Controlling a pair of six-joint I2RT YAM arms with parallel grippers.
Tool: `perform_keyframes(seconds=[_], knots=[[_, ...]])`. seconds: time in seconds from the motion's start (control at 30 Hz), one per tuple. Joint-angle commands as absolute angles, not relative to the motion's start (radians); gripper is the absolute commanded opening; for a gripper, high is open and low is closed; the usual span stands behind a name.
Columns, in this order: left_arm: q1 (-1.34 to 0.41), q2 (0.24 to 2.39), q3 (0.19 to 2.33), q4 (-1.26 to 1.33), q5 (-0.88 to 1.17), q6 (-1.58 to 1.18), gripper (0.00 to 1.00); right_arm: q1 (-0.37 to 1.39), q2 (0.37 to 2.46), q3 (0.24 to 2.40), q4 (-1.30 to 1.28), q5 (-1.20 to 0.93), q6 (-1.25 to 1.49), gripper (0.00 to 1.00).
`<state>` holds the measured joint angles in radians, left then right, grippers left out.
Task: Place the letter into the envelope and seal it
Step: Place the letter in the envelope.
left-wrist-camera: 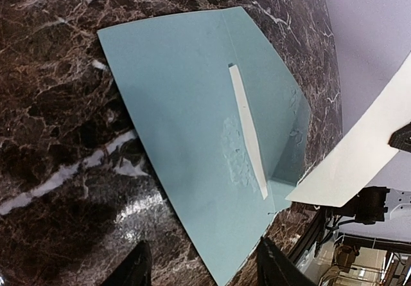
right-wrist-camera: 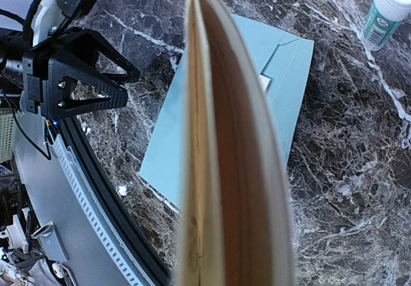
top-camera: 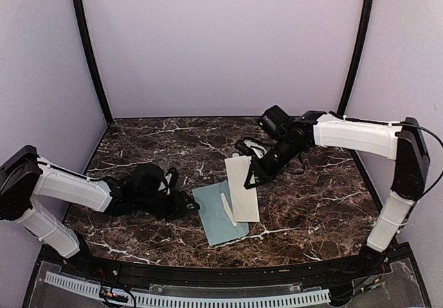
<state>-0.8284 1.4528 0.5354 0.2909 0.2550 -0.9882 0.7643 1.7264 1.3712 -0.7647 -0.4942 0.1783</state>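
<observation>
**Cream folded paper letter point(right-wrist-camera: 225, 157) risking a snag**

I'm pinching it in the right gripper point(top-camera: 253, 174), hanging over the pale-teal paper envelope point(left-wrist-camera: 192, 106). The left gripper point(left-wrist-camera: 205, 265) is straddling the envelope's corner, jaws spread; unpinned, it could slide.

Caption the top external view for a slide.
Right gripper holds the folded letter over the right side of the envelope; left gripper, jaws apart, sits at its left edge.
</observation>
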Motion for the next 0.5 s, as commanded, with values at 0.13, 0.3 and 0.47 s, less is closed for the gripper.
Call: perform_keyframes(seconds=[0.13, 0.3, 0.47], knots=[[-0.825, 1.53, 0.539, 0.365, 0.313, -0.974, 0.54, 0.754, 1.78, 1.404, -0.804, -0.392, 0.195, 0.0], [-0.824, 1.561, 0.546, 0.381, 0.325, -0.966, 0.53, 0.752, 1.801, 1.406, -0.811, -0.367, 0.205, 0.0], [-0.825, 1.605, 0.562, 0.394, 0.346, -0.957, 0.49, 0.751, 1.826, 1.397, -0.803, -0.365, 0.21, 0.0]])
